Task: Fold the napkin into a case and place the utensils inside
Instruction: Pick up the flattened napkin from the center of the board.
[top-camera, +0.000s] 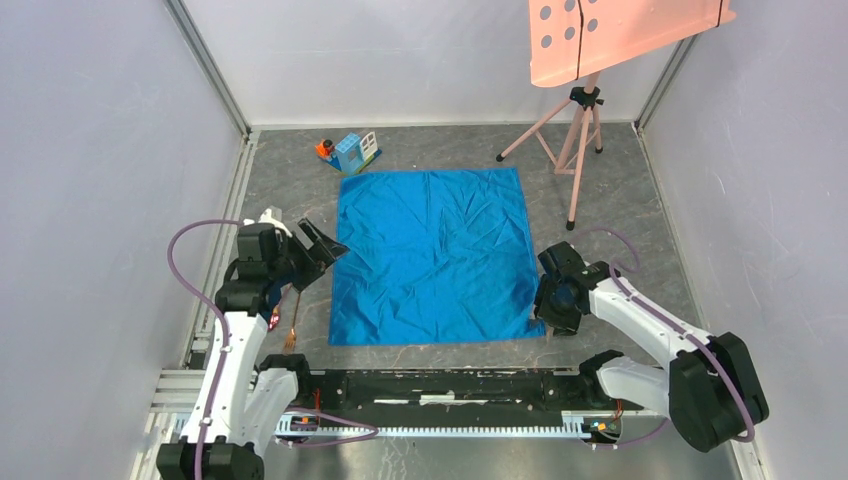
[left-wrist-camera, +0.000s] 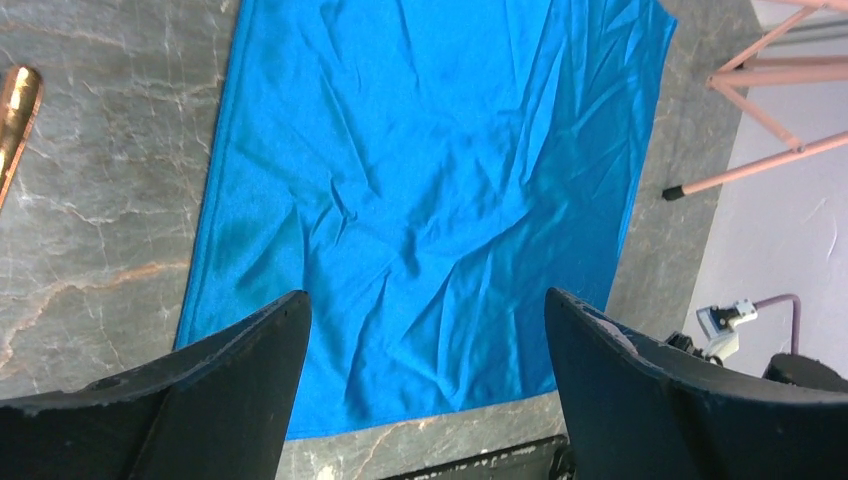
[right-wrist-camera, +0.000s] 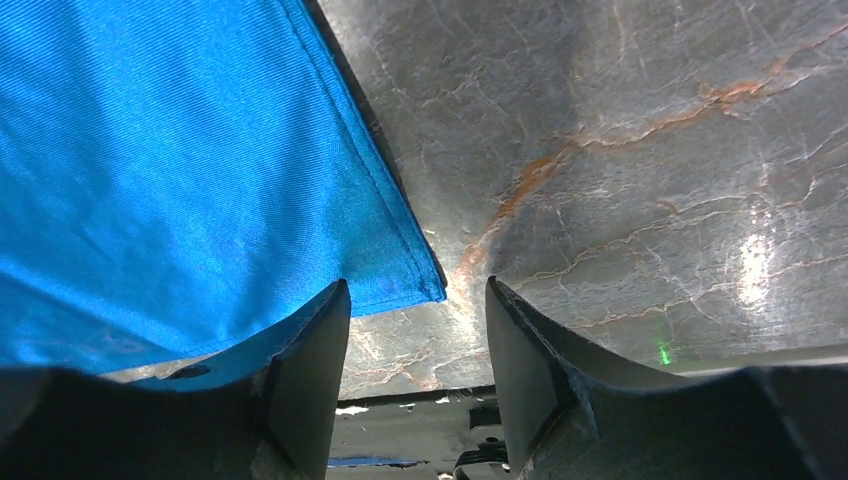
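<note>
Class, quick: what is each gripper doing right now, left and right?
Left gripper: open, holding nothing.
Right gripper: open at the napkin corner, nothing gripped.

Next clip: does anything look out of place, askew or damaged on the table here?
Nothing is spilled or damaged. The napkin lies flat but creased. A toy block house sits just beyond its far left corner, which looks like stray clutter. A copper utensil lies off the napkin's left side, apart from it.

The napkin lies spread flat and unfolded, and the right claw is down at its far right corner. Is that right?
Not quite: the right claw is at the near right corner of the napkin, not the far one, as the top external view shows. The rest holds.
</note>
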